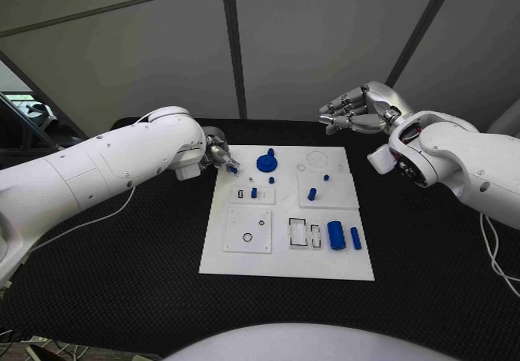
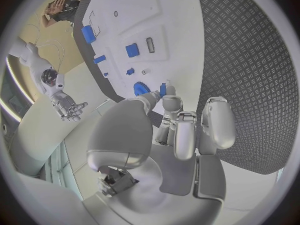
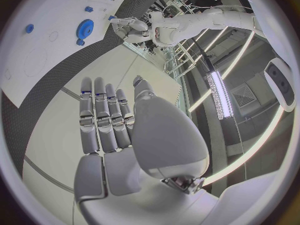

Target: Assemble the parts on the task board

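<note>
Head view: the white board (image 1: 287,256) lay in the middle of the black table (image 1: 130,301), with blue parts spread over it. A blue gear (image 1: 267,162) stood at the far edge, left of centre, and two small blue pegs (image 1: 312,193) were set near the middle. Two larger blue blocks (image 1: 337,235) lay side by side on the near right part.

The left hand (image 1: 220,156) was held at the board's far left corner, just beside the gear. In the left wrist view a small blue part (image 2: 163,89) was pinched at the fingertips (image 2: 170,91) — close to the gear, though whether it touched the gear could not be told.

The right hand (image 1: 358,109) was raised beyond the board's far right corner, well apart from it. Its fingers were stretched out side by side and nothing was held — seen plainly in the right wrist view.
</note>
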You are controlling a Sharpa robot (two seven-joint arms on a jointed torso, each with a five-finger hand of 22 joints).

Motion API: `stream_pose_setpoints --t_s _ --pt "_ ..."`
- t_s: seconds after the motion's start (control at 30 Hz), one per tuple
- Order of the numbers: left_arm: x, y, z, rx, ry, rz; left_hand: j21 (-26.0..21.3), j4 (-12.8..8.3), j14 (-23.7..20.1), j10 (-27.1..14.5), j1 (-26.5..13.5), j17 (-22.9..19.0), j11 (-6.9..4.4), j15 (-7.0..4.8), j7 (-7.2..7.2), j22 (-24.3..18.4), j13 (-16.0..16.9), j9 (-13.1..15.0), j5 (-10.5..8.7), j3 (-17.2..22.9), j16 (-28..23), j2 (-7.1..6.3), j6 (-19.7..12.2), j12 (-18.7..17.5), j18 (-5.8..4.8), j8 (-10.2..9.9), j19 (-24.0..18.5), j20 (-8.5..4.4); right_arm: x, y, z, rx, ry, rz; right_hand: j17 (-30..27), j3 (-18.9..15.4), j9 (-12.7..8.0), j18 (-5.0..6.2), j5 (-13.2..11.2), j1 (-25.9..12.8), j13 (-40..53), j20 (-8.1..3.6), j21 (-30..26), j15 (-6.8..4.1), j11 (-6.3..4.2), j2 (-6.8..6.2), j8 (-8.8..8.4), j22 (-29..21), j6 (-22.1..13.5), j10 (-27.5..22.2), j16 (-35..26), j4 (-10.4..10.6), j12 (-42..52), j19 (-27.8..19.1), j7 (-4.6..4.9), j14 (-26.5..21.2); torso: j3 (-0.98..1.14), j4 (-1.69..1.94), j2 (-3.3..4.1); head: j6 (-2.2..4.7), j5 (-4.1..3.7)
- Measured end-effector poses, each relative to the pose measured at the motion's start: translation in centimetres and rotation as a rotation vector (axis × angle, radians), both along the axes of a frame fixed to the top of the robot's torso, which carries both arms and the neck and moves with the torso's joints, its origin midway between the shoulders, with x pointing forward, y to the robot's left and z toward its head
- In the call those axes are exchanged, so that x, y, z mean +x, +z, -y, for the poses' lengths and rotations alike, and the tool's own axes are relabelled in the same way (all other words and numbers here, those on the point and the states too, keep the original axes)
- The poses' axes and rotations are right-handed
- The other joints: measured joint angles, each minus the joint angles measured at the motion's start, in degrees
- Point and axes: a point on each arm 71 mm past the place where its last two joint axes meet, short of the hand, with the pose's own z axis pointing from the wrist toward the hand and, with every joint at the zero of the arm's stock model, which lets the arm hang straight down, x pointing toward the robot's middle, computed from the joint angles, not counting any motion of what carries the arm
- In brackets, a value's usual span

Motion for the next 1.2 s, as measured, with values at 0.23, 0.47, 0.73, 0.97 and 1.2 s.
stream_pose_setpoints --t_s 0.23,0.47,0.73,0.97,1.2 --pt "-1.9 0.5 -0.1 -0.074 0.011 0.026 0.8 -1.1 -0.1 1.1 -2.7 0.0 -0.10 -0.30 -0.21 0.0 0.8 1.1 -0.01 4.9 0.0 -2.15 -0.2 1.0 -0.01 1.5 0.8 -0.34 0.0 0.0 0.2 -0.002 -0.003 -0.001 0.0 0.0 0.0 0.00 0.0 0.0 0.0 0.00 0.0 0.00 0.00 0.00 0.00 0.0 0.0 0.0 0.0 0.0 0.0 0.0 0.00 0.0 -0.03 0.04 0.00 0.04 0.38" --pt "-4.1 0.3 0.2 -0.114 0.001 0.047 1.2 -1.3 0.0 1.8 -3.7 0.0 -0.23 -0.45 -0.43 0.0 1.5 1.5 0.51 5.9 0.2 -2.72 0.0 1.6 -0.01 1.9 1.2 -0.40 0.0 0.0 0.3 -0.003 -0.005 -0.002 0.0 0.0 0.0 0.00 0.0 0.0 0.0 0.00 0.0 0.00 0.00 0.00 0.00 0.0 0.0 0.0 0.0 0.0 0.0 0.0 0.00 0.0 -0.01 0.14 0.00 -0.12 0.65" --pt "-5.8 -0.6 0.8 -0.118 -0.015 0.063 1.4 -1.8 0.0 2.0 -4.0 0.0 -0.40 -0.47 -0.43 0.0 1.7 1.6 0.50 6.6 0.2 -2.77 0.0 1.7 -0.01 2.1 1.2 -0.40 0.0 0.0 0.3 -0.003 -0.005 -0.003 0.0 0.0 0.0 0.00 0.0 0.0 0.0 0.00 0.0 0.00 0.00 0.00 0.00 0.0 0.0 0.0 0.0 0.0 0.0 0.0 0.00 0.0 0.04 0.14 0.00 -0.25 0.89" --pt "-6.5 -1.3 1.4 -0.092 -0.038 0.081 1.3 -1.7 -0.2 2.4 -4.4 0.0 -0.43 -0.66 -0.43 0.0 2.0 1.8 0.70 6.9 0.2 -3.15 0.0 2.0 -0.02 2.1 1.4 -0.61 0.0 0.0 0.3 -0.004 -0.005 -0.004 0.0 0.0 0.0 0.00 0.0 0.0 0.0 0.00 0.0 0.00 0.00 0.00 0.00 0.0 0.0 0.0 0.0 0.0 0.0 0.0 0.00 0.0 0.03 0.05 0.07 -0.37 0.91" --pt "-6.6 -1.5 1.8 -0.048 -0.061 0.110 1.3 -2.4 -0.2 2.5 -4.9 0.0 -0.48 -0.65 -0.63 0.0 2.3 1.8 0.95 7.7 0.2 -3.23 0.2 2.2 -0.01 2.5 1.4 -0.61 0.0 0.0 0.2 -0.003 -0.003 -0.004 0.0 0.0 0.0 0.00 0.0 0.0 0.0 0.00 0.0 0.00 0.00 0.00 0.00 0.0 0.0 0.0 0.0 0.0 0.0 0.0 0.00 0.0 0.02 0.02 0.13 -0.54 0.88"
